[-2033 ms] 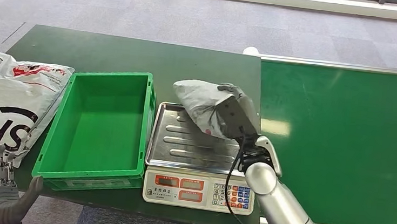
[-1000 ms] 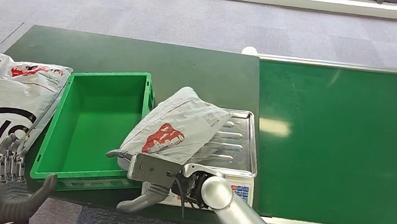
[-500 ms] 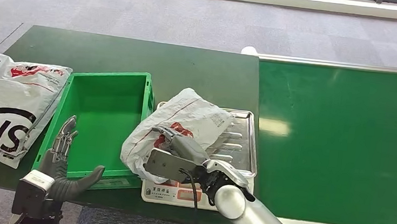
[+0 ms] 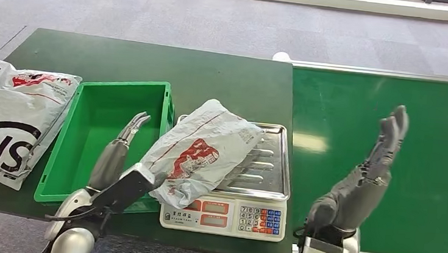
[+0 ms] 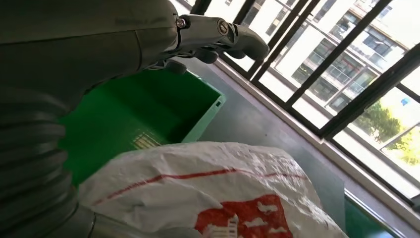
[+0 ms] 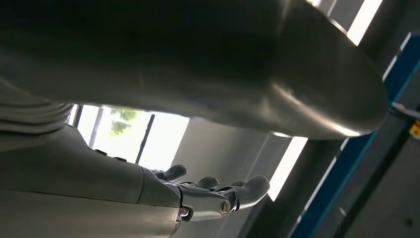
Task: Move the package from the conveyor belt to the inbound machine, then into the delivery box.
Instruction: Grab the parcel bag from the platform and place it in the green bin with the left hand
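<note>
Seeing the package (image 4: 197,155) lying across the scale's tray (image 4: 270,167), its end overhanging the green box (image 4: 107,138); my left hand (image 4: 115,157) rests alongside with straight fingers, my right hand (image 4: 367,176) spread, empty.

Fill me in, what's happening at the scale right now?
The white package lies on the scale, its lower end hanging over the tray's edge toward the green delivery box. The left hand reaches in beside that end, fingers extended over the box, not gripping. The right hand is raised open over the conveyor belt.
</note>
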You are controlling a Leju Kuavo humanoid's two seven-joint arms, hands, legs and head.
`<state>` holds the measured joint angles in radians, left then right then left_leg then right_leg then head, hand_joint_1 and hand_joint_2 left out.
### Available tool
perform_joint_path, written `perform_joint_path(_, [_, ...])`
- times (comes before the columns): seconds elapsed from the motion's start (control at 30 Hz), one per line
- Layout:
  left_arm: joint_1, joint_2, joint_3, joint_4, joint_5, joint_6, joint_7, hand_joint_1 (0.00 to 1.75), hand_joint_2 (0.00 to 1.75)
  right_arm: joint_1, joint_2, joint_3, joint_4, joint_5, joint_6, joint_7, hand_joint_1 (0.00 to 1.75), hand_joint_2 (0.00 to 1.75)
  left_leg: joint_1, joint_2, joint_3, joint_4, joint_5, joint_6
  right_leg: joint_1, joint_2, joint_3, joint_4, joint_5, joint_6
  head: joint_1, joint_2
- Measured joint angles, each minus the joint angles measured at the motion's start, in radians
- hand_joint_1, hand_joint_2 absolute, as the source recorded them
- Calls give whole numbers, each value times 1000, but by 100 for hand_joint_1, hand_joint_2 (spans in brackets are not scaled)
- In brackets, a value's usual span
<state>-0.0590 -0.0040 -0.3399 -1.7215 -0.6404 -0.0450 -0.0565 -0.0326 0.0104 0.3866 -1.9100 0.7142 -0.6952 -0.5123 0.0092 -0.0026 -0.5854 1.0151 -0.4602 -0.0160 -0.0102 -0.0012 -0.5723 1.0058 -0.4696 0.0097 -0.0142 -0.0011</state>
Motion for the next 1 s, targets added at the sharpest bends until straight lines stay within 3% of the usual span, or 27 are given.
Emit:
perform_joint_path(0.17, [-43, 0, -56, 33, -11, -3, 17, 0, 175, 35, 35, -72, -66, -12, -5, -23, 0, 0, 0, 2, 1, 0, 1, -1, 1, 1, 0, 0, 0, 0, 0, 0])
perform_joint_path(0.53, [-64, 0, -78, 63, -14, -3, 20, 0, 175, 51, 57, -109, -93, -12, -5, -28, 0, 0, 0, 2, 1, 0, 1, -1, 0, 2, 0, 0, 0, 0, 0, 0])
perform_joint_path(0.63, [-81, -2, -89, 77, -51, -32, 59, 4, 175, 51, 70, -123, -103, -45, -5, -78, 0, 131, 0, 2, 1, 0, 1, -1, 0, 1, -1, 0, 1, 0, 0, 0])
perform_joint_path(0.67, [-98, -7, -99, 91, -78, -52, 87, 12, 175, 51, 78, -132, -109, -65, -5, -104, 0, 175, 0, 1, 0, 0, 1, 0, 0, 1, -1, 0, 1, 0, 0, 0])
perform_joint_path(0.7, [-120, -13, -112, 112, -113, -73, 121, 36, 175, 50, 84, -141, -116, -86, -5, -128, 0, 175, 0, 0, 0, 0, 2, 0, 0, 0, -1, 0, 1, 0, 0, 0])
perform_joint_path(0.8, [-205, -46, -162, 223, -246, -117, 227, 155, 175, 48, 88, -154, -142, -125, -5, -171, 0, 175, 0, 0, 0, 0, 2, 1, -1, -1, 0, 0, 2, 1, 0, 0])
perform_joint_path(0.83, [-235, -59, -177, 268, -288, -123, 254, 175, 175, 48, 88, -155, -152, -127, -5, -177, 0, 175, 0, 0, 0, 0, 3, 1, -1, -1, 0, 0, 3, 2, 0, 0])
perform_joint_path(1.0, [-369, -130, -209, 533, -438, -118, 334, 175, 175, 59, 71, -154, -185, -99, -3, -184, 0, 175, 0, 1, 0, 0, 3, 2, -2, 0, 0, 0, 4, 3, 0, 0])
